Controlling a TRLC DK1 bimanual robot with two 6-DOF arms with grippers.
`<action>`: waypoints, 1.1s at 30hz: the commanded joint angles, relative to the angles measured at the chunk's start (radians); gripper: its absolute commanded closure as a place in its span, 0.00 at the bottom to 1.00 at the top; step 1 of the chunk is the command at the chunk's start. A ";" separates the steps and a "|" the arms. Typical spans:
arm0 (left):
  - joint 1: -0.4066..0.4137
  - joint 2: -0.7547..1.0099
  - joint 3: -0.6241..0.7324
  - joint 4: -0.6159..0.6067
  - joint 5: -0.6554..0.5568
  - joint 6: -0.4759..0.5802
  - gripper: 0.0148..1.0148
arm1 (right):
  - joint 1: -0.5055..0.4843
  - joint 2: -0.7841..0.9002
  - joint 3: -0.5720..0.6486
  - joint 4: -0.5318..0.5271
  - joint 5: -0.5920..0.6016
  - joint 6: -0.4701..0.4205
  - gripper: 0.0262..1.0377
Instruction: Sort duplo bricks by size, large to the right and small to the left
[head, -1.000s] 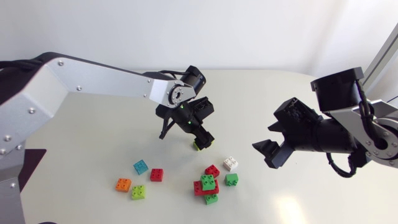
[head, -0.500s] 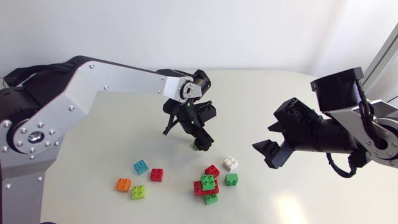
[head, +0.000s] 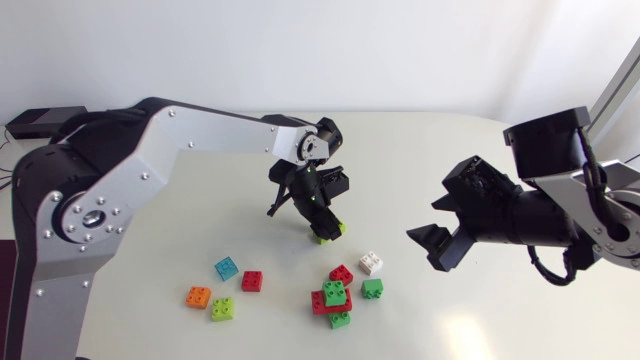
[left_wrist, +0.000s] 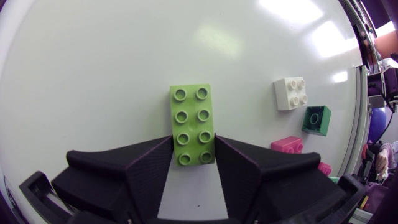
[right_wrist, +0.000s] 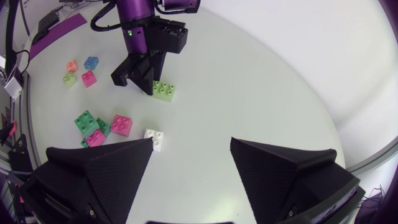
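The lime-green eight-stud plastic Duplo brick (left_wrist: 193, 118) lies flat, studs up, near the middle of the pale table (head: 450, 140). It appears to rest on the surface, though contact underneath cannot be confirmed. The left gripper (head: 320, 222) is clamped on one short end of it. In the left wrist view both black wedge fingers (left_wrist: 146, 171) press against its long sides, and the rest of the brick juts out ahead of them. The silver-grey left arm (head: 200, 135) comes in from the side edge and bends down over this spot.

Near the held brick, on the side towards the head camera, sits a loose cluster:
- a white four-stud brick (head: 371, 262);
- a red four-stud brick (head: 341, 273);
- a dark green small brick (head: 372, 288);
- a green four-stud brick (head: 333, 292) stacked on a red brick (head: 319, 305);
- a green small brick (head: 340, 320) touching that stack.

Well apart from the cluster, on the left arm's side, four small bricks lie close together: teal (head: 227, 268), red (head: 252, 281), orange (head: 199, 296) and yellow-green (head: 222, 308).

The right gripper (head: 436, 224) hangs above the table on the right arm's side, well clear of every brick. Its fingers are spread wide with nothing between them, and the right wrist view shows bare tabletop in the gap.
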 joint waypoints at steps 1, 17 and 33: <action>-0.010 0.036 0.010 -0.015 -0.010 0.001 0.71 | -0.019 -0.011 -0.037 -0.018 -0.013 -0.021 0.14; -0.050 -0.302 -0.229 0.026 -0.011 0.002 0.73 | -0.033 -0.064 -0.051 -0.023 -0.024 -0.018 0.14; -0.424 -0.391 -0.352 0.097 0.035 -0.065 0.72 | -0.306 -0.327 -0.149 -0.153 -0.117 -0.070 0.14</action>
